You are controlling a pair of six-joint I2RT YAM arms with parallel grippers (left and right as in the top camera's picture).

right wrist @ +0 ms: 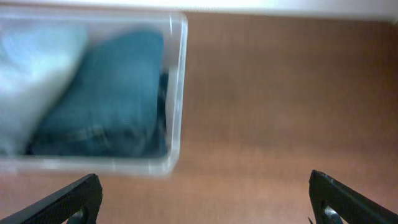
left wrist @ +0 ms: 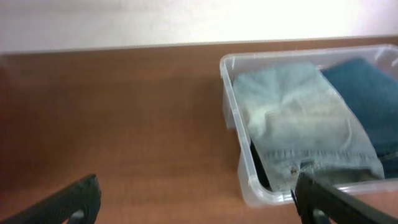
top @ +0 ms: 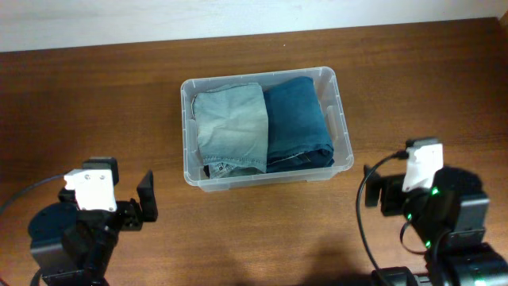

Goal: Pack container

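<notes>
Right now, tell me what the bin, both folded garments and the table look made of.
Container: clear glossy plastic; its contents show through the walls.
Light folded garment: pale washed denim, matte, with stitched seams visible.
Dark folded garment: probably denim too, deeper blue, same matte cloth look.
Table: brown wood or wood-look laminate, satin, with grain streaks.

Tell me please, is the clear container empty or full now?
Full. The container holds two folded garments side by side, light blue jeans and dark blue jeans, covering its floor.
</notes>
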